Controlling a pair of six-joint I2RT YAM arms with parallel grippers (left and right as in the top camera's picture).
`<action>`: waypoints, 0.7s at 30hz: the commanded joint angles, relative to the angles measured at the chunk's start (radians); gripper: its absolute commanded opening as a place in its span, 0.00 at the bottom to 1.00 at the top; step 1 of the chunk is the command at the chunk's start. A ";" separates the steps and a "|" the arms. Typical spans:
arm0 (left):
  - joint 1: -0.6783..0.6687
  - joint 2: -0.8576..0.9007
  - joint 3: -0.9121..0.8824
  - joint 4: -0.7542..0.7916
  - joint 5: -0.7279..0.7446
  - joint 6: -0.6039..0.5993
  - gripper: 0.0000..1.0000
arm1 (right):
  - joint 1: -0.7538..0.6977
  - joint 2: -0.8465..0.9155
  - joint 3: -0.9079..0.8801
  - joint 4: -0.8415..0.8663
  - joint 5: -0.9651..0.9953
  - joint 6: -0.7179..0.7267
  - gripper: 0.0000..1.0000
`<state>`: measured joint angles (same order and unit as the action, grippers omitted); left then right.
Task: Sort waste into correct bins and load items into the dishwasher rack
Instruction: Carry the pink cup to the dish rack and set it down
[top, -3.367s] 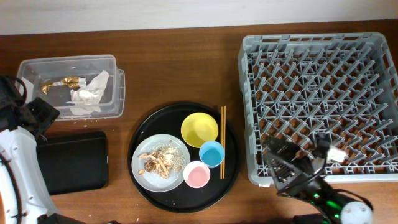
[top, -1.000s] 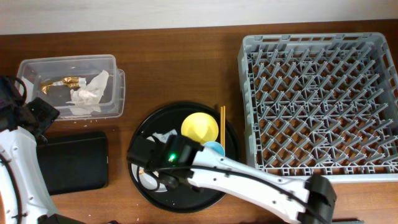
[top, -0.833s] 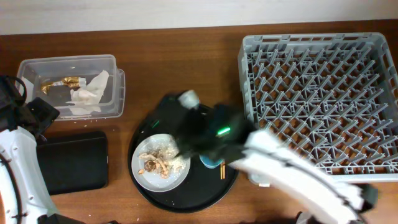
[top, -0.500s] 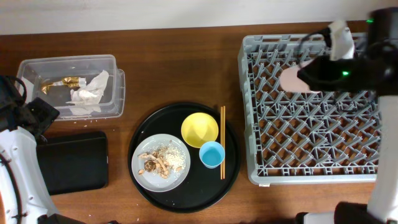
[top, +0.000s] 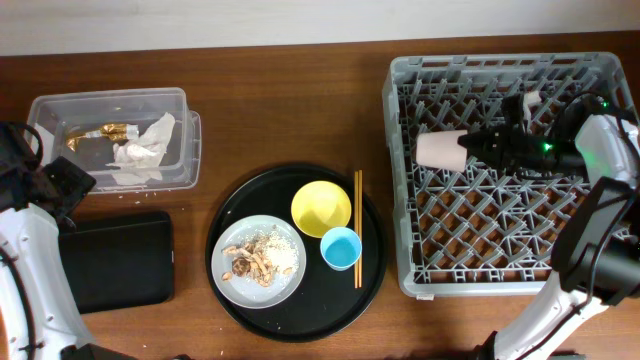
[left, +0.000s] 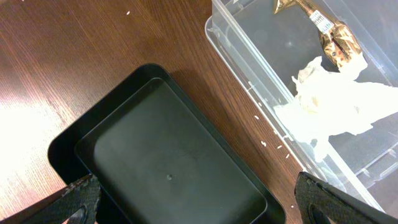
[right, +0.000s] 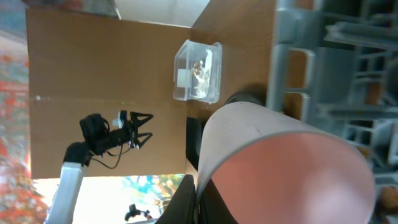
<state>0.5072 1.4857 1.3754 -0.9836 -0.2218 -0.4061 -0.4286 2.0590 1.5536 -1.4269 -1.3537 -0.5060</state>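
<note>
We are holding the pink cup (top: 440, 150) in our right gripper (top: 476, 148), the claw clamped on it, over the rear left part of the rack (top: 395, 200). The cup is lying on its side, pointing away from the arm toward the rack's left wall. In the right wrist view it is filling the lower right part of the frame and leaving the fingertips in sight at the bottom. It seems to be hanging just above the pegs rather than resting on them.

Our left gripper (left: 198, 198) is hovering with its claw spread wide and holding nothing, above the black tray (left: 168, 168). That tray is sitting on the table (top: 280, 110) at the left, just beside the box (left: 249, 74). Inside the box the napkin (left: 339, 109) is lying against the wrapper (left: 323, 31). A few white specks (left: 267, 143) are lying on the wood between box and tray.

In the middle of the table the round tray (top: 250, 195) is carrying the rest. The plate (top: 275, 293) is sitting at its near left with the scraps (top: 262, 258) heaped on it. The bowl (top: 321, 208) is standing behind and to the right of the plate. The blue cup (top: 341, 248) is standing upright just in front of the bowl, close beside the plate. The chopsticks (top: 357, 240) are lying side by side along the round tray's right side, next to the bowl and the blue cup, with their far ends reaching the rim.
</note>
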 joint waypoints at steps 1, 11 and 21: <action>0.002 -0.009 0.003 0.002 -0.010 -0.005 0.99 | -0.046 0.014 0.000 0.003 -0.038 -0.022 0.04; 0.002 -0.009 0.003 0.002 -0.010 -0.005 0.99 | -0.108 0.015 0.000 -0.002 0.067 -0.021 0.04; 0.002 -0.009 0.003 0.002 -0.010 -0.005 0.99 | -0.091 0.016 -0.032 -0.008 0.117 -0.017 0.04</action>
<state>0.5072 1.4857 1.3754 -0.9836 -0.2218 -0.4061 -0.5110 2.0735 1.5352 -1.4322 -1.2770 -0.5091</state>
